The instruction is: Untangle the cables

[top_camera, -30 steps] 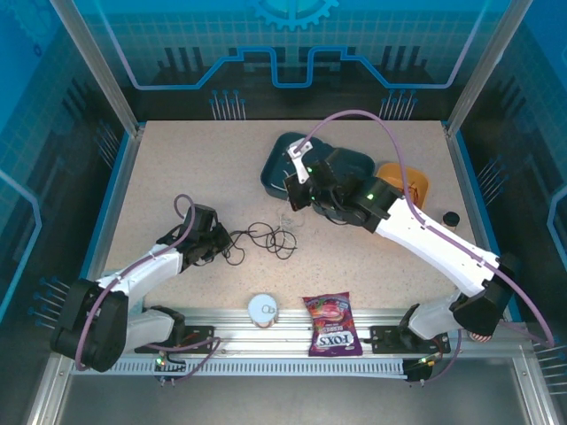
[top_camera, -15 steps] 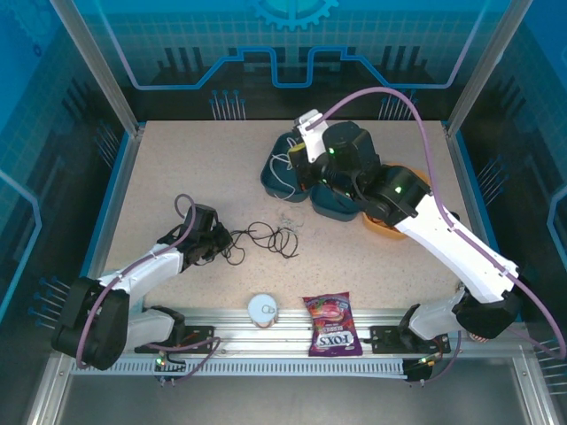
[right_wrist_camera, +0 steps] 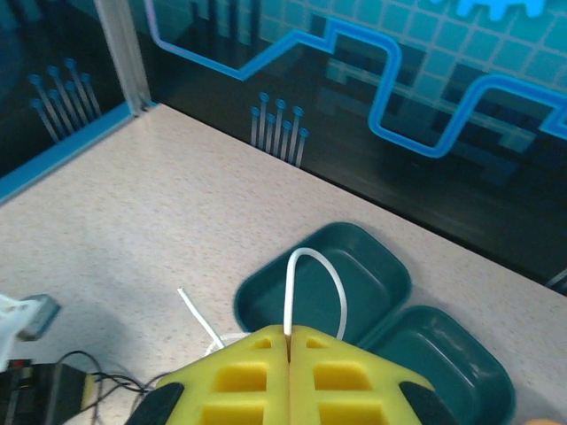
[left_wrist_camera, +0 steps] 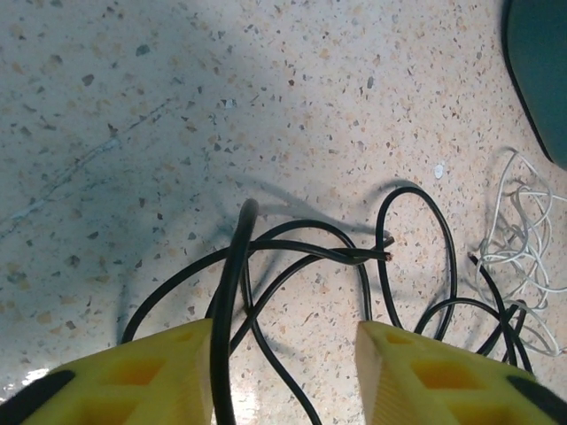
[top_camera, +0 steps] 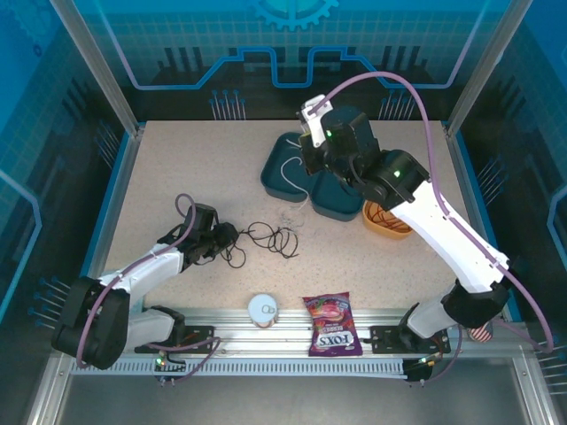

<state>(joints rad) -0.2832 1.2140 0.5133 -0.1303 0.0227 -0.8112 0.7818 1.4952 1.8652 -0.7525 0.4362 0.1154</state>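
The black cable [top_camera: 266, 239] lies in loose loops on the speckled table. My left gripper [top_camera: 228, 236] rests low at its left end. In the left wrist view that gripper [left_wrist_camera: 283, 341] is open, black cable [left_wrist_camera: 292, 257] loops lie between its yellow fingers, and one strand runs along the left finger [left_wrist_camera: 168, 367]. The white cable [left_wrist_camera: 523, 239] is bunched on the table just right of the black loops. My right gripper [top_camera: 306, 170] is raised over the teal trays, and the white cable [top_camera: 284, 173] hangs from it. The right gripper [right_wrist_camera: 290, 332] is shut on the white cable [right_wrist_camera: 312, 266]. The red cable lies coiled in the orange bowl.
Two dark teal trays [top_camera: 270, 184] [top_camera: 341, 205] sit at the back centre, with an orange bowl [top_camera: 390, 220] to their right. A round white lid [top_camera: 263, 308] and a purple candy bag [top_camera: 330, 324] lie at the near edge. Blue walls enclose the table.
My right arm rose and swung back over the teal trays with the white cable, drawing it away from the black loops. The left arm stayed in place.
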